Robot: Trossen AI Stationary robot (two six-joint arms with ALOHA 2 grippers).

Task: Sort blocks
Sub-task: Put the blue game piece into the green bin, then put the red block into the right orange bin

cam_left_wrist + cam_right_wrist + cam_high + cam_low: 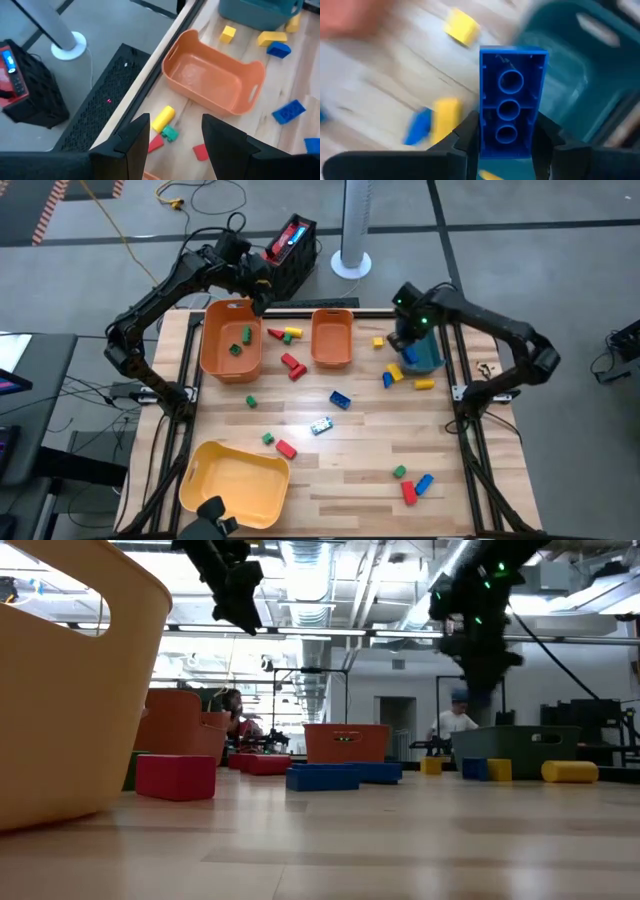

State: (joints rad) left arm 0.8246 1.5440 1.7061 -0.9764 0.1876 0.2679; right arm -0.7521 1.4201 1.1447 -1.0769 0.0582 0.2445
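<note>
Small bricks in red, green, blue and yellow lie scattered on the wooden table. Two green ones lie in the left orange bin. My left gripper is open and empty. It hovers by that bin's far rim, above a yellow, a green and a red brick. My right gripper is shut on a blue brick and hangs over the teal bin at the table's far right. My right gripper pinches the blue brick between its two fingers, which press on the brick's two long sides near one end. The brick sticks out ahead of the fingers with its hollow underside toward the camera. It is lifted clear, above the teal bin's edge.
A second orange bin stands in the far middle. A yellow bin sits at the near left corner and looms large in the low view. A black case and a white post base stand beyond the far edge.
</note>
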